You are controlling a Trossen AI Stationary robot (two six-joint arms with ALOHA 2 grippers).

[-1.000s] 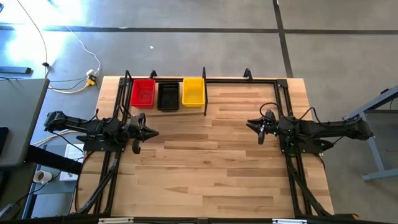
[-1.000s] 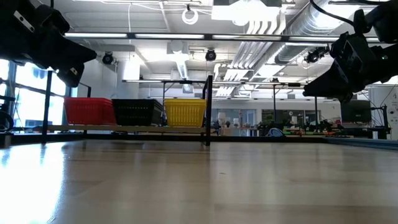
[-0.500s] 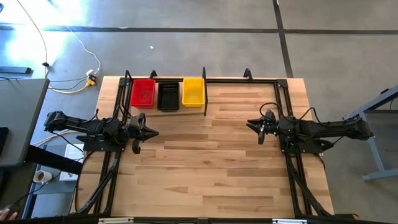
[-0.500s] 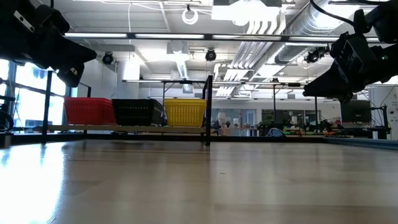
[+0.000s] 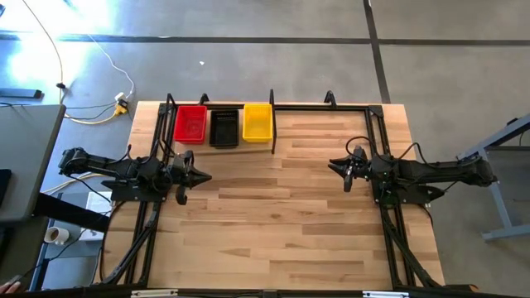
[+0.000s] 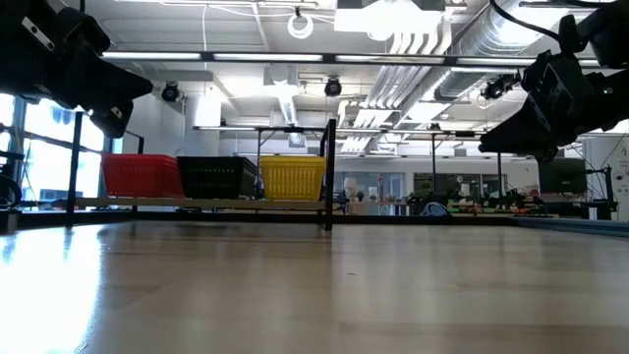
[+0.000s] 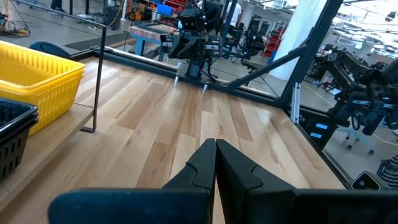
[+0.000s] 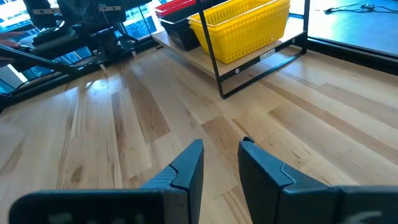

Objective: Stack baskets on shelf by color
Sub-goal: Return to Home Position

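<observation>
Three basket stacks rest on the shelf (image 5: pixel 272 132) at the table's far left: red (image 5: pixel 190 123), black (image 5: pixel 224 128) and yellow (image 5: pixel 257 122). The low view shows them side by side on the pale plank (image 6: pixel 197 204), red (image 6: pixel 141 175), black (image 6: pixel 218 177), yellow (image 6: pixel 292 177). My left gripper (image 5: pixel 207 176) hovers shut over the table's left side, just nearer than the shelf; its fingertips (image 7: pixel 216 152) meet. My right gripper (image 5: pixel 331 165) hovers open over the right side, holding nothing, with a gap between its fingertips (image 8: pixel 221 155).
Black metal tubing frames the table's far edge and both sides (image 5: pixel 373 124). A black upright post (image 6: pixel 329 172) stands at the shelf's right end, beside the yellow basket. The bare wooden tabletop (image 5: pixel 273 215) stretches between the two arms.
</observation>
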